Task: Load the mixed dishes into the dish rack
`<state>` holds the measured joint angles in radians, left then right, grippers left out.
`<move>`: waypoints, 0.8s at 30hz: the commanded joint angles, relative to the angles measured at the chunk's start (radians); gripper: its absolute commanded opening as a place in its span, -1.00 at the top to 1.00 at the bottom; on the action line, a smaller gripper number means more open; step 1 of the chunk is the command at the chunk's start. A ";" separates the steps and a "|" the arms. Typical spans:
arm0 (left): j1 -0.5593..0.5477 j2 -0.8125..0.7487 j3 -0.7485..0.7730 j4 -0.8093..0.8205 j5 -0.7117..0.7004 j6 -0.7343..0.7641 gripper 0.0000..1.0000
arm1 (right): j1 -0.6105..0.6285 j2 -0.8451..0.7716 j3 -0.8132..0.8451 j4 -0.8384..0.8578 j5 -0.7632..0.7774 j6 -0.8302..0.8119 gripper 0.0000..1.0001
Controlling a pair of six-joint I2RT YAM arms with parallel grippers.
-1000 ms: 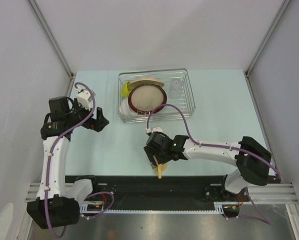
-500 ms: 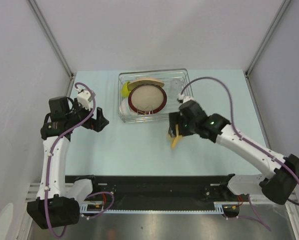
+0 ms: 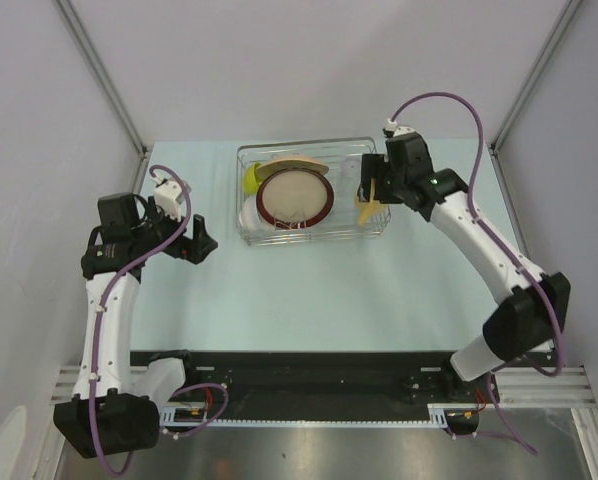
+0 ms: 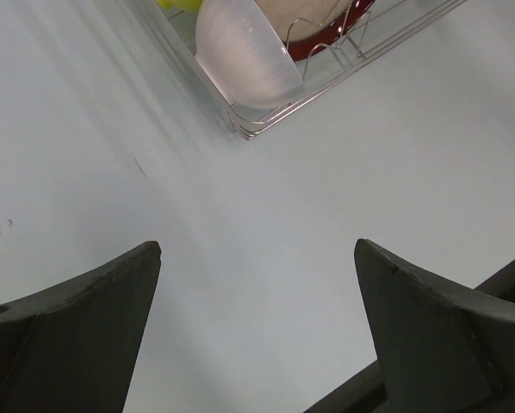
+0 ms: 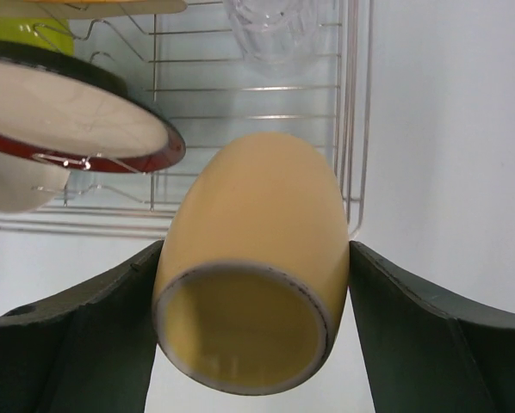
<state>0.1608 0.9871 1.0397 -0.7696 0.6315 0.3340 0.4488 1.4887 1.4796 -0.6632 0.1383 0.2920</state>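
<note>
The plate (image 3: 295,197) hides much of the lime-green bowl (image 3: 250,180); the right wrist view's top edge cuts the glass (image 5: 279,26).

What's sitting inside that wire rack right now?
Inside the dish rack: a red-rimmed plate, a white bowl, a lime-green bowl, a clear glass. The plate covers part of both bowls and whatever lies under it.

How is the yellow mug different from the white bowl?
The yellow mug is yellow and tall; the white bowl is white and rounder. The mug is held in the right pincer over the dish rack; the bowl sits inside the rack, untouched. Both are small, plain-coloured dishes.
</note>
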 commanded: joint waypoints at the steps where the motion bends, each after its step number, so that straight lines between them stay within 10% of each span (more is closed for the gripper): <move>1: 0.011 -0.018 -0.006 0.009 0.005 0.020 -0.99 | -0.005 0.128 0.180 0.106 -0.031 -0.042 1.00; 24: 0.011 -0.016 0.003 0.012 -0.007 0.025 -1.00 | -0.036 0.509 0.337 0.100 -0.043 -0.071 1.00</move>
<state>0.1608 0.9871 1.0389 -0.7696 0.6266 0.3412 0.4156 2.0010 1.7683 -0.6304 0.1024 0.2306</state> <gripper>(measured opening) 0.996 0.817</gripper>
